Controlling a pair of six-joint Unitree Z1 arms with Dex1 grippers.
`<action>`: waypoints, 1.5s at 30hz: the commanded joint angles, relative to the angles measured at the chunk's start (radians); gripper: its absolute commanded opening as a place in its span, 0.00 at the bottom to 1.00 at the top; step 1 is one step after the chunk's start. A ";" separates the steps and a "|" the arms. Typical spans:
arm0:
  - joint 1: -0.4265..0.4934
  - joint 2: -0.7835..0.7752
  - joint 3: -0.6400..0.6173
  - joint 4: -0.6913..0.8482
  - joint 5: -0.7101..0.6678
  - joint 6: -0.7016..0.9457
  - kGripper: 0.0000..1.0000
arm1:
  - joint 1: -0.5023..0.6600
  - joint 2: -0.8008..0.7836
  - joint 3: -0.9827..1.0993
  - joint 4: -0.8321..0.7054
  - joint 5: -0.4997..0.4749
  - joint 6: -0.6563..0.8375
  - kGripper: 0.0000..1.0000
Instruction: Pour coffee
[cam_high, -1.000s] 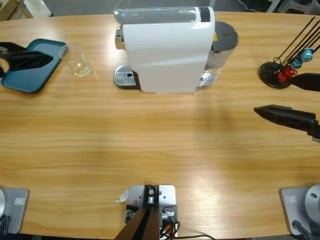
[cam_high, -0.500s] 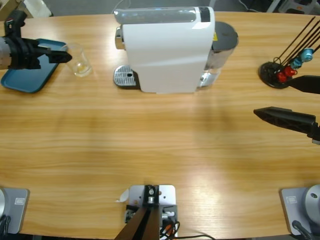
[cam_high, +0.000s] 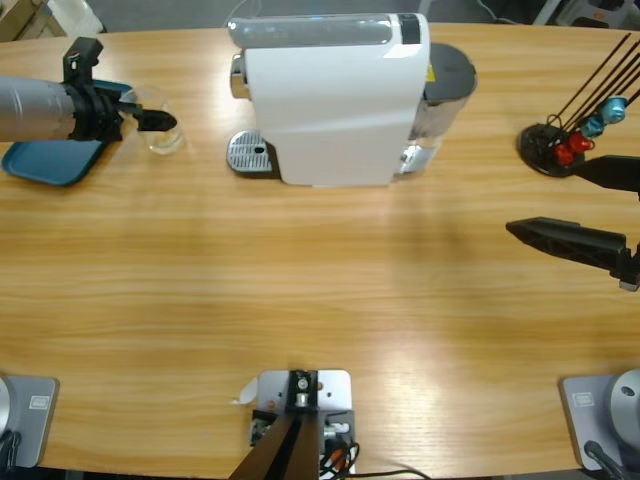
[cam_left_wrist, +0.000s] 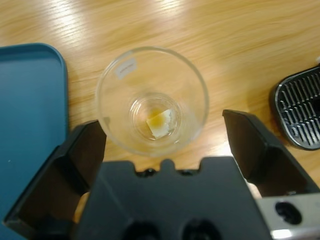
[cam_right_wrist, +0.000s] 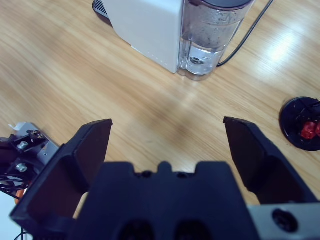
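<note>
One clear glass (cam_left_wrist: 151, 100) holding a small yellow-and-white piece sits between the left claw's (cam_left_wrist: 162, 142) spread jaws, beside one blue tray (cam_left_wrist: 27, 110); the right claw (cam_right_wrist: 167, 145) is also spread.

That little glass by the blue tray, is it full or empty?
Nearly empty. The left wrist view shows the upright glass holding only a small yellow-and-white piece at its base.

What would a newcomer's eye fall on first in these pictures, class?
The big white coffee machine at the table's far middle stands out first. Next, the left end effector, jaws open on either side of a clear glass holding a small yellow-and-white piece, beside a blue tray. The right end effector hangs open near a capsule holder.
</note>
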 joint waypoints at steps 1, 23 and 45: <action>0.025 0.086 -0.003 -0.037 -0.023 0.001 0.99 | -0.011 0.010 0.042 -0.016 0.008 0.007 1.00; 0.045 0.159 -0.017 -0.093 -0.067 0.012 0.43 | -0.011 0.024 0.044 -0.025 0.008 0.004 1.00; -0.196 -0.027 -0.175 0.229 -0.086 0.194 0.43 | -0.011 0.004 0.057 -0.042 0.013 0.004 1.00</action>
